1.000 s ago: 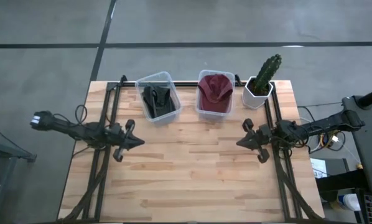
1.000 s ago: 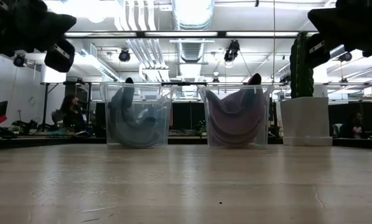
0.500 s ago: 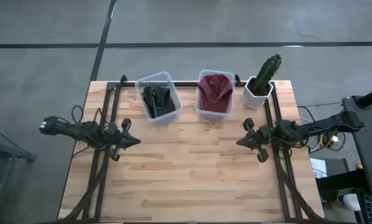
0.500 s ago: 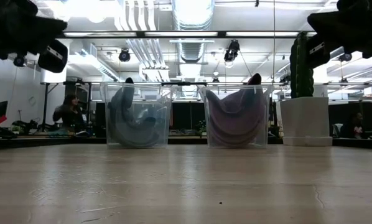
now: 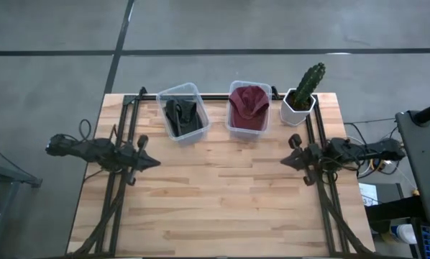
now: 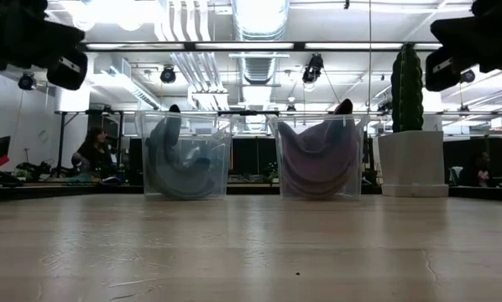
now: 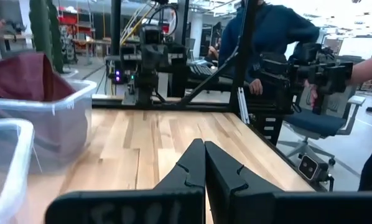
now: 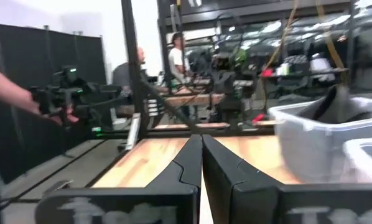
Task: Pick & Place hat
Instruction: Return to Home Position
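At about 11 o'clock on the wooden worktop point(image 5: 215, 201), the left transparent bin point(image 5: 165, 108) is holding the black cap point(image 5: 180, 116), which is lying crumpled inside it. Just beside it, near 12 o'clock, a second clear bin point(image 5: 247, 134) is carrying a maroon cap point(image 5: 249, 106). The two bins are sitting side by side with a gap between them. At 1 o'clock a cactus point(image 5: 308, 79) is standing upright in a white pot point(image 5: 298, 108).

The left hand point(image 5: 154, 162) is hanging at 9 o'clock and pointing toward 3 o'clock, well apart from both bins. Its wrist view is showing its two dark fingers point(image 7: 189, 168) pressing flat against each other with nothing between them. The right hand point(image 5: 285, 160) is hovering at 3 o'clock and pointing toward 9 o'clock, near the white pot but not touching it. Its fingers point(image 8: 186, 162) are likewise meeting along their length, gripping nothing. Seen from the low view, both hands are hanging well above the worktop, one at each upper corner, with the bins standing between them farther back.

Beyond the worktop, a person in a dark blue top point(image 7: 267, 37) is standing by the frame in the left wrist view, and a seated person point(image 6: 90, 151) is showing far off in the low view.
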You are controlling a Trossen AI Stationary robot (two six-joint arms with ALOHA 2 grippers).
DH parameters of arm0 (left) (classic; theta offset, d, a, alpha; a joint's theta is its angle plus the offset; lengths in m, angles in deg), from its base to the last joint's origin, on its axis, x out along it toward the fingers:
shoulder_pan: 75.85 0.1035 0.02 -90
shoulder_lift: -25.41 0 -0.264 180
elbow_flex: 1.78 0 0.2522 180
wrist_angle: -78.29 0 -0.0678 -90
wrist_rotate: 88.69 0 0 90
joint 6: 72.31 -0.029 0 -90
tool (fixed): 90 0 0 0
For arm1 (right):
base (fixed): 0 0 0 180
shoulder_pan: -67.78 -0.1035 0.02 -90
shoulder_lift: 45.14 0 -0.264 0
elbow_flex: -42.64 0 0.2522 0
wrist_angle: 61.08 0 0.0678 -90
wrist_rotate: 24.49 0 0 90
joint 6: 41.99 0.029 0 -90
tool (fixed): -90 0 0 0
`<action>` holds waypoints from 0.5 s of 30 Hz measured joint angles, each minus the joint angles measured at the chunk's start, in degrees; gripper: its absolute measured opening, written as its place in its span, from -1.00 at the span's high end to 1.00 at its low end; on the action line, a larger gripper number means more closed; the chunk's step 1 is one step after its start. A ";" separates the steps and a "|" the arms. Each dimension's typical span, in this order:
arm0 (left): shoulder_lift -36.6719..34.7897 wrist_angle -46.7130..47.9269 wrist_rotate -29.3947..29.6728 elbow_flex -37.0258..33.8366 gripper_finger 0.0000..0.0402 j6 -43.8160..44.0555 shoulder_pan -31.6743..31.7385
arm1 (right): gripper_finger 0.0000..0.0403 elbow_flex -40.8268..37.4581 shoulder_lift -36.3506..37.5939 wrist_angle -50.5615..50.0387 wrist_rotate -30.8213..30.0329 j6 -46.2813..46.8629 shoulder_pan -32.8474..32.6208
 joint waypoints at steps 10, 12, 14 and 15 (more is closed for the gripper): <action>0.00 -9.24 0.50 -4.49 1.00 0.73 -0.02 | 0.96 0.13 2.41 -4.89 -3.83 -2.75 -0.01; 0.00 -10.40 0.43 -6.19 1.00 0.91 0.00 | 0.96 0.13 2.50 -5.00 -5.21 -3.35 0.03; 0.01 -11.12 0.39 -7.49 1.00 1.53 -0.02 | 0.96 0.13 2.80 -5.45 -5.73 -3.27 0.00; -0.02 -10.99 0.41 -7.48 1.00 1.62 -0.02 | 0.96 0.13 2.80 -5.50 -5.78 -2.87 0.00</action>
